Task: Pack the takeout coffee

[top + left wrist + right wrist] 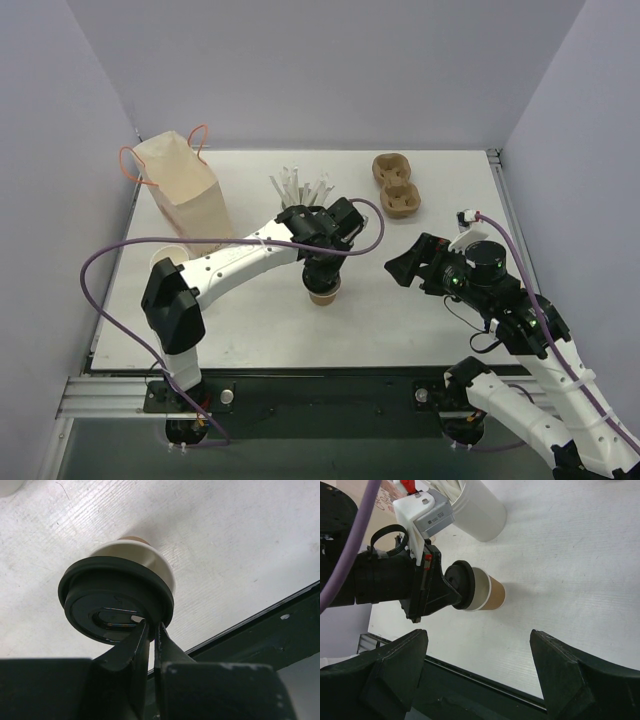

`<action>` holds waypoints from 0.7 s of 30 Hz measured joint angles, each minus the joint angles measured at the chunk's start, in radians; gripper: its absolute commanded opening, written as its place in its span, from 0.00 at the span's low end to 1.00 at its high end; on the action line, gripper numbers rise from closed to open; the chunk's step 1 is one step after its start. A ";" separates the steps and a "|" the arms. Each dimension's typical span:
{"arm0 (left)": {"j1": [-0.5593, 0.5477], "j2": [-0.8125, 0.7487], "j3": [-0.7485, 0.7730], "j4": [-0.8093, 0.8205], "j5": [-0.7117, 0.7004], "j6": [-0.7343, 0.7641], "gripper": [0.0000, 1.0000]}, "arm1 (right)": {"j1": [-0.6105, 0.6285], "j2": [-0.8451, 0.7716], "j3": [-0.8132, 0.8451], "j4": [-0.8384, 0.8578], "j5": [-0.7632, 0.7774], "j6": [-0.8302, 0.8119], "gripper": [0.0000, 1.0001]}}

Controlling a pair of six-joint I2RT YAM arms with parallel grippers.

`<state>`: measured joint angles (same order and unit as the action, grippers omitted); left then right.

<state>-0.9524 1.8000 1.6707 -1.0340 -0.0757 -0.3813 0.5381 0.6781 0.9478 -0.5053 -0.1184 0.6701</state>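
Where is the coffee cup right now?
In the top view the coffee cup is mid-table, just below the straws, its lid pinched by the left fingers.

**Coffee largely out of sight beneath the gripper**

From above, the left gripper [322,276] covers the takeout coffee [322,296], and only its brown base shows. In the left wrist view the black lid [100,600] hides nearly all of the cup wall, and the finger roots run off the bottom edge. In the right wrist view the right gripper [477,635] has both fingers cut by the bottom edge, and the white cup [475,507] is cropped at the top. The thin white pieces [300,185] standing in it are too small to name. The right arm [560,400] runs out at the lower right corner.
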 measured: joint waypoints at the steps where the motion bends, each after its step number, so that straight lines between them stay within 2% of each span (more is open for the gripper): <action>1: -0.002 0.005 0.001 -0.003 -0.001 0.000 0.13 | 0.000 0.000 0.000 0.000 0.000 -0.001 0.86; 11: -0.010 0.037 0.010 -0.015 0.002 0.001 0.15 | 0.000 -0.008 0.000 -0.001 0.005 -0.010 0.86; 14: -0.010 0.042 0.024 -0.016 0.002 0.002 0.23 | 0.000 -0.012 0.000 -0.002 0.009 -0.014 0.86; 21: -0.011 0.054 0.033 -0.018 0.003 0.009 0.34 | 0.000 -0.017 0.000 -0.022 0.011 -0.018 0.86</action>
<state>-0.9634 1.8542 1.7035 -1.0515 -0.0731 -0.3725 0.5381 0.6609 0.9478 -0.5270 -0.1070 0.6521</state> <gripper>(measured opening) 0.302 0.860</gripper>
